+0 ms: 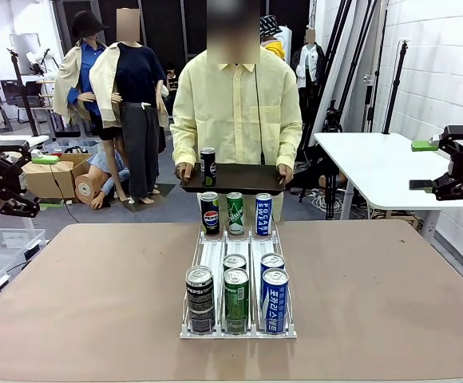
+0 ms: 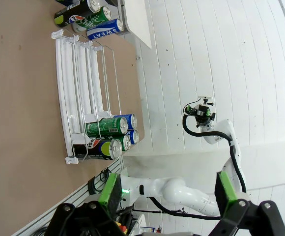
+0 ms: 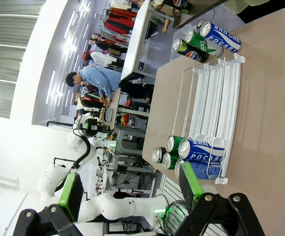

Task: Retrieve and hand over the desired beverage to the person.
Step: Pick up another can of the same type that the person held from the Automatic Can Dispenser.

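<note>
The person [image 1: 235, 104] stands at the far side of the table, both hands holding a black tray [image 1: 243, 179] with one black Pepsi can [image 1: 207, 166] on it. A white three-lane wire rack [image 1: 214, 255] sits mid-table. At its far end stand a Pepsi can [image 1: 209, 213], a green can [image 1: 235, 213] and a blue Pocari Sweat can [image 1: 263, 214]. At its near end stand a Pepsi can [image 1: 199, 299], two green cans [image 1: 236, 299] and two blue cans [image 1: 275, 299]. My left gripper [image 1: 28, 179] [image 2: 167, 191] and right gripper [image 1: 421, 165] [image 3: 130, 189] hang open and empty off the table's sides.
The brown table [image 1: 375, 295] has bare room on both sides of the rack. A white side table [image 1: 375, 167] stands at the right, behind my right gripper. Cardboard boxes [image 1: 52, 175] and a clear bin [image 1: 0, 247] sit on the floor at the left.
</note>
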`<state>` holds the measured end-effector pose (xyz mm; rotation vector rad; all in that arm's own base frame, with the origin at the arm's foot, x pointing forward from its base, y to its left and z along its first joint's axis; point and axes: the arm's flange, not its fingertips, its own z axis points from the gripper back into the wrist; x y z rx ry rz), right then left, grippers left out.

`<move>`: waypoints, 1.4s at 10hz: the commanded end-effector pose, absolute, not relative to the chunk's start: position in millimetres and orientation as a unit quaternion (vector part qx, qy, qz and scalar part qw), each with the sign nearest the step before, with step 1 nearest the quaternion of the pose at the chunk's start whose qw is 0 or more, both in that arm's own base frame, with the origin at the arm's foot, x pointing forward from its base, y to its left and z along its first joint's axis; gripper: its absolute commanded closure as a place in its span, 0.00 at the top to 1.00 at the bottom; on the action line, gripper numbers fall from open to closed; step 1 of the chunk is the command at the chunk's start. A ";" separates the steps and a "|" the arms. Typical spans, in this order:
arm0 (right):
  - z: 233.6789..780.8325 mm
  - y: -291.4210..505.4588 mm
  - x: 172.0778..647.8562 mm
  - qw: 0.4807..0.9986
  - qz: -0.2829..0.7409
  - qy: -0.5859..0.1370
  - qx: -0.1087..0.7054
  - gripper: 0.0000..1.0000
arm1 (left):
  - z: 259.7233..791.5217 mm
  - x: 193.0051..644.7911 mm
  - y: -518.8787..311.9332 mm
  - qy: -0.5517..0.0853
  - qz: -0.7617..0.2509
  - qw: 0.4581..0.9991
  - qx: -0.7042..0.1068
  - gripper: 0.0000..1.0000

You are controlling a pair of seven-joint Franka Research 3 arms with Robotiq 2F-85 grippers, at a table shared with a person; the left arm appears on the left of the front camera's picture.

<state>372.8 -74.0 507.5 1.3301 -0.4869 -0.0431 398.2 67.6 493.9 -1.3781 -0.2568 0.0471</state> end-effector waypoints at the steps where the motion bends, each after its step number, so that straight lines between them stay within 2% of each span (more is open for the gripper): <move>1: 508.1 -73.0 373.6 0.754 -0.017 -0.226 0.616 1.00 | 495.9 395.9 68.0 -0.122 0.022 0.761 -0.636 1.00; 14: 508.1 -73.0 373.6 0.754 -0.017 -0.226 0.616 1.00 | 495.9 395.9 68.0 -0.122 0.022 0.761 -0.636 1.00</move>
